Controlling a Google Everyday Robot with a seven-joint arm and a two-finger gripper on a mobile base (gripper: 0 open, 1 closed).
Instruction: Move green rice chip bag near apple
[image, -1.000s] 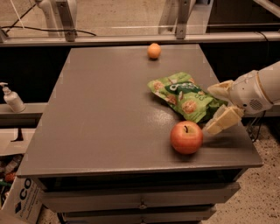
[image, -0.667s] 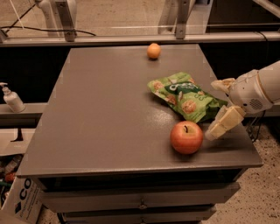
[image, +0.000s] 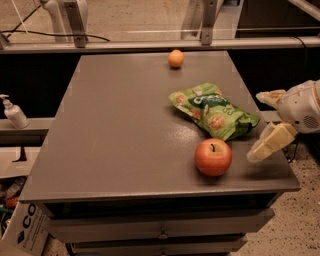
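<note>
The green rice chip bag (image: 214, 111) lies flat on the grey table (image: 115, 130), right of centre, with white lettering and tan chip pictures facing up. The red-orange apple (image: 213, 157) stands upright just in front of it, a small gap apart. My gripper (image: 263, 122) is at the table's right edge, to the right of the bag and apart from it. It is open and empty, with one cream finger (image: 270, 97) behind and the other finger (image: 268, 144) in front.
A small plain orange fruit (image: 175, 58) sits near the table's far edge. A white pump bottle (image: 13, 113) stands on a ledge to the left. Drawers run under the table front. A metal rail crosses behind the table.
My gripper has pulled back to the right, away from the bag, which stays lying next to the apple. The bag and apple have not moved.
</note>
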